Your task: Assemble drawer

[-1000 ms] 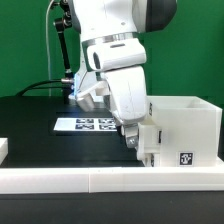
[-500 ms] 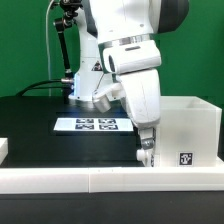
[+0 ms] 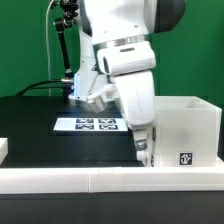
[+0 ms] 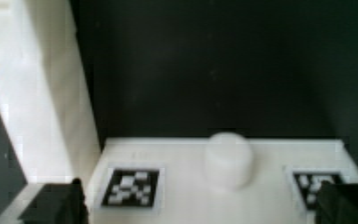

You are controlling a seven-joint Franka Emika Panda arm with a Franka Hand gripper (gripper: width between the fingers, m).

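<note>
A white open-topped drawer box (image 3: 187, 128) stands at the exterior view's right, with a marker tag on its front. My gripper (image 3: 144, 151) hangs low at the box's left side, close to the table. In the wrist view a white drawer panel (image 4: 176, 158) with a rounded knob (image 4: 229, 160) and two marker tags lies between my dark fingertips (image 4: 55, 203), which stand wide apart at either side of it. My gripper (image 4: 202, 206) is open. A low white rail (image 4: 34, 90) runs alongside the panel. Whether the fingers touch the panel is hidden.
The marker board (image 3: 88, 124) lies on the black table behind the arm. A long white rail (image 3: 100, 179) runs along the front edge. A small white part (image 3: 3, 148) sits at the exterior view's far left. Green backdrop behind.
The arm swung toward the exterior view's right against the box, then eased back slightly left. The gripper stays low beside the box.
</note>
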